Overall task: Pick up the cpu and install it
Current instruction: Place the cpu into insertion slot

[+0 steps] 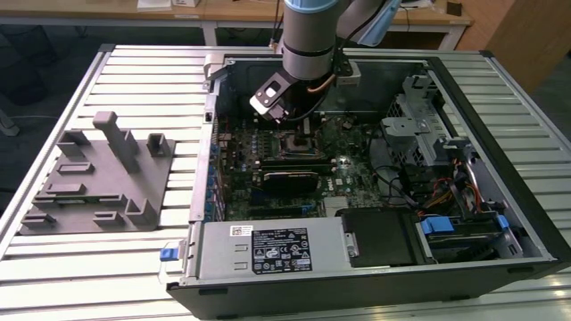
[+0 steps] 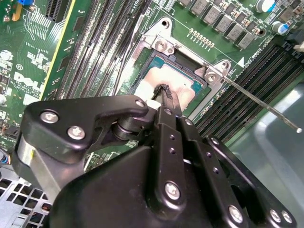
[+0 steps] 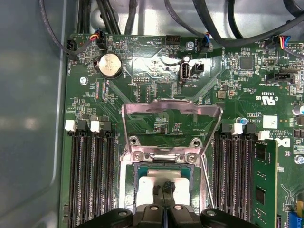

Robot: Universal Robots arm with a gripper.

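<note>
**Three cameras, one socket**

The exterior view looks down steeply from well back, taking in the whole open case (image 1: 357, 291) on the slatted surface (image 1: 89, 267), my arm (image 1: 308, 40) at the frame's upper middle. Both wrist views ride close above the motherboard (image 3: 156, 71), looking past my tool (image 2: 165, 92) from different sides. All three share the socket (image 3: 125, 180).
</note>
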